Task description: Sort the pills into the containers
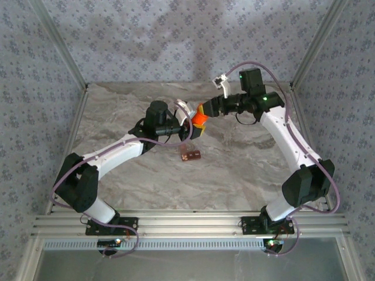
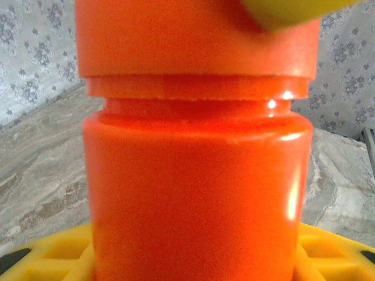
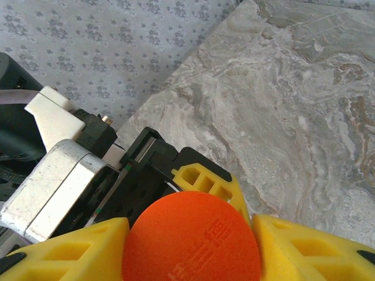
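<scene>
Partly open, left tool (image 1: pixel 196 128) clamped around body of orange bottle (image 2: pixel 196 193), raised off worktop (image 1: pixel 246 170). Partly open too, right tool (image 3: pixel 188 231), yellow fingers (image 3: pixel 304 246) pressed against both sides of cap (image 3: pixel 190 252). Further out, reddish-brown strip of containers (image 1: pixel 190 155) flat on worktop, near the raised bottle, apart from both tools.

A grey-brown marbled table (image 1: pixel 117 181) stands in the papered booth. The containers (image 1: pixel 190 155), a small reddish-brown strip of cells, lie flat on it, on the near side of where the left gripper (image 1: pixel 193 126) and right gripper (image 1: pixel 203 112) bring their jaws together, below and apart from them. Past the right jaws the veined marble runs to the wall.
</scene>
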